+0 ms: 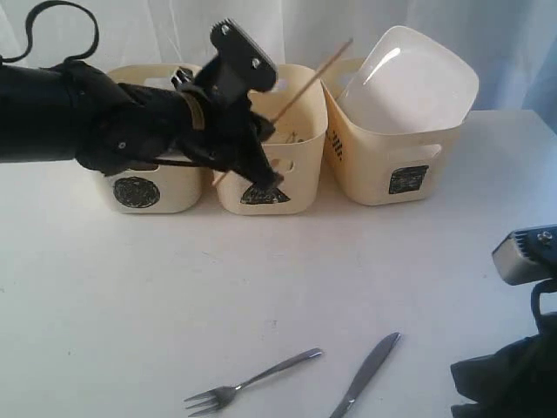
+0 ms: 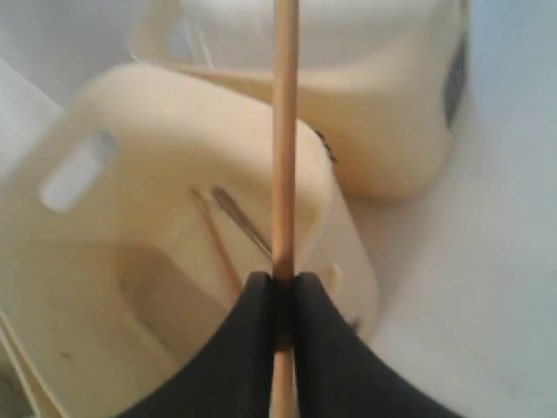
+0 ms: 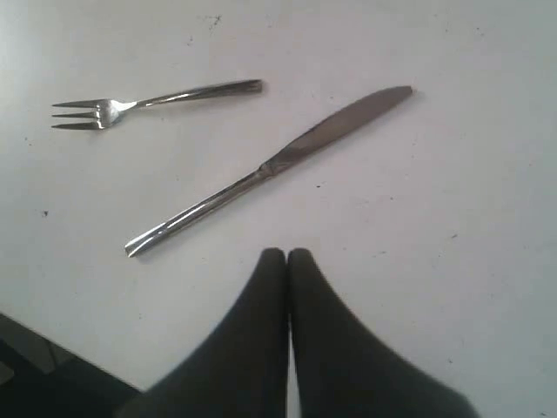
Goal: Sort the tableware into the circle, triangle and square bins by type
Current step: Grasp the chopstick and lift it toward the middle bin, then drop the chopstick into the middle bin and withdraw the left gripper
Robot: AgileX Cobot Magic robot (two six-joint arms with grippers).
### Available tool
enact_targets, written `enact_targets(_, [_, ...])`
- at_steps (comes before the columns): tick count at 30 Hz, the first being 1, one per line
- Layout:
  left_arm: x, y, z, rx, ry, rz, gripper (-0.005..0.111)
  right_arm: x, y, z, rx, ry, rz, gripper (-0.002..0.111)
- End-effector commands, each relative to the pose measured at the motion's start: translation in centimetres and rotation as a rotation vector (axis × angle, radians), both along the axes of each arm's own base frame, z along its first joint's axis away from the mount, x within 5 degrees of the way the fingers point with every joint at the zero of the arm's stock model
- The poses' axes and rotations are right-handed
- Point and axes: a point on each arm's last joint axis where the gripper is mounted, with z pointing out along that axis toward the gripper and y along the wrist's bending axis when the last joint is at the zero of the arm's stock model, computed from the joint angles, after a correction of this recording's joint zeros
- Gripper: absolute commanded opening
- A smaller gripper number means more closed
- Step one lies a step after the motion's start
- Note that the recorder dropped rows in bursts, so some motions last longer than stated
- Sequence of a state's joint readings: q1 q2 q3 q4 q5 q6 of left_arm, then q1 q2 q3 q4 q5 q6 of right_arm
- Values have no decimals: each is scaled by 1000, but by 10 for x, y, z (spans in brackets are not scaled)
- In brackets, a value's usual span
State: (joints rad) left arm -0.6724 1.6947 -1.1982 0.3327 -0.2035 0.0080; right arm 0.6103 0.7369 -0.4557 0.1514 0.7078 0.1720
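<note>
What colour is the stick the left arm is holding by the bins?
Light tan, plain wood: it is a chopstick. The left wrist view shows it best.

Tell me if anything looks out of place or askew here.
The white plate stands tilted in the square bin, poking well above its rim. The fork and knife lie loose on the table, outside any bin.

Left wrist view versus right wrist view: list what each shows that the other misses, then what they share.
Only the left wrist view: the left gripper shut on a wooden chopstick above a cream bin, a second bin beyond. Only the right wrist view: the fork and knife lying apart, the right gripper shut and empty. Both: the white table.
</note>
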Motion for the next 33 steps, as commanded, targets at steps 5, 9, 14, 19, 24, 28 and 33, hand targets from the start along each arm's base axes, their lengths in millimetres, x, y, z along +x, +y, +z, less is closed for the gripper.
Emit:
enact_targets(5, [46,32,12,-260,-251,68,0,-1,-2,-2,-15,-7,7,0])
enact_targets(9, [54,36,11,-346,-320,74,0,-1,-2,-2,-15,-7,7,0])
enact_targets(14, [64,31,13,-379,-345,78,0,-1,-2,-2,-15,-7,7,0])
enact_targets(19, [78,23,6,-363,-327,85,0,-1,-2,-2,-13,-5,7,0])
enact_targets(24, [89,19,-6,-306,-260,106,0,-2,-2,-2,-18,6,8,0])
enact_targets(28, [91,20,-16,-281,-175,133,2,-3,-2,-3,-24,14,10,0])
enact_targets(33, [91,20,-17,-309,-137,149,30,-3,-2,-3,-25,16,10,0])
